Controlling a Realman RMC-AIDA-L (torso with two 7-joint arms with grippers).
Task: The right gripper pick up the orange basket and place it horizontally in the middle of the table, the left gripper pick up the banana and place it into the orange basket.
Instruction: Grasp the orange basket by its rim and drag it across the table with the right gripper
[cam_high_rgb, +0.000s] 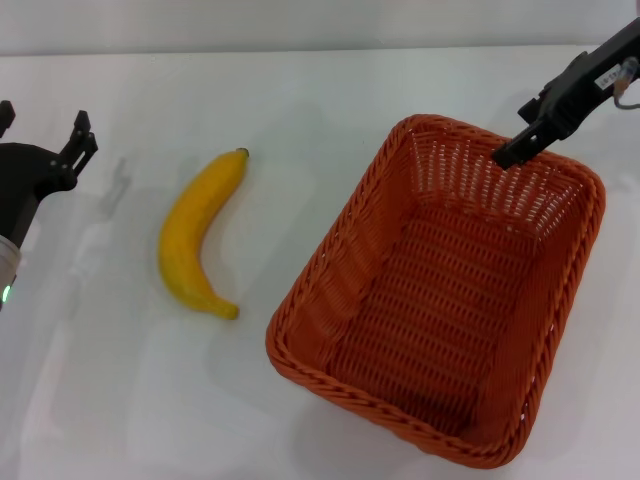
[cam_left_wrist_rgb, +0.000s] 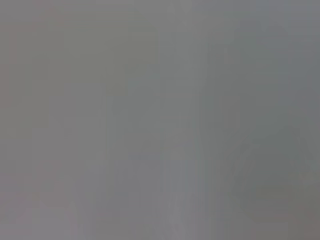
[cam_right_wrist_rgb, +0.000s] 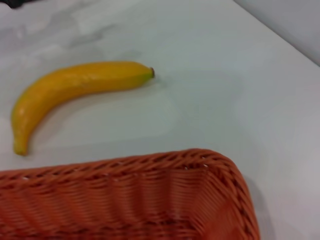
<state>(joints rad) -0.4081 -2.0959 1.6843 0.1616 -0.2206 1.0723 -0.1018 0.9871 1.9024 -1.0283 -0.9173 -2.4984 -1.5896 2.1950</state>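
The orange basket (cam_high_rgb: 440, 310) sits right of centre on the white table (cam_high_rgb: 300, 100), turned at a slant, with nothing inside it. My right gripper (cam_high_rgb: 510, 152) reaches in from the upper right, its black tip at the basket's far rim. The right wrist view shows the basket (cam_right_wrist_rgb: 125, 200) rim close up and the banana (cam_right_wrist_rgb: 75, 82) beyond it. To the left of the basket the yellow banana (cam_high_rgb: 190, 240) lies on the table, dark stem pointing away from me. At the far left edge my left gripper (cam_high_rgb: 45, 125) hovers open, well apart from the banana.
The left wrist view is a plain grey blur with nothing to make out. Bare tabletop stretches between the banana and the left gripper and along the front left. The table's far edge meets a pale wall.
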